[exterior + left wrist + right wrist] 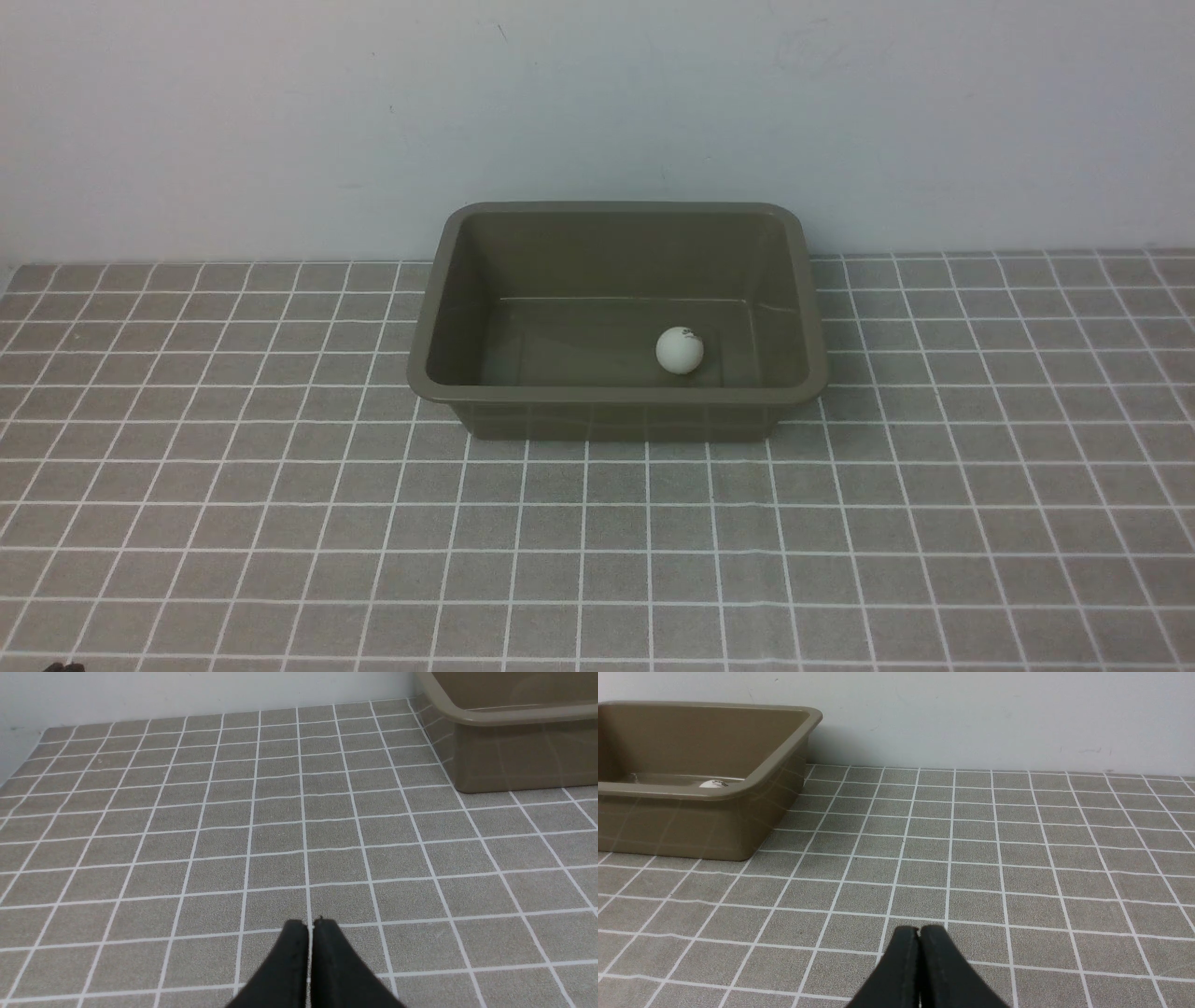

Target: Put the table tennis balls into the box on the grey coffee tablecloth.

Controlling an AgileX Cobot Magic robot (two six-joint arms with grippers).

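Observation:
The white table tennis ball (679, 351) with a small dark mark lies on the floor of the olive-brown box (616, 392), right of its middle. The box stands on the grey coffee tablecloth (280, 523) near the back wall. In the right wrist view the ball's top (712, 783) shows just over the box's rim (738, 788). My left gripper (310, 924) is shut and empty, low over the cloth, well away from the box (514, 760). My right gripper (919, 928) is shut and empty over the cloth on the box's other side. Neither gripper shows in the front view.
A plain pale wall (597, 112) rises right behind the box. The grid cloth stretches to both sides and toward the front edge. Nothing else stands on it.

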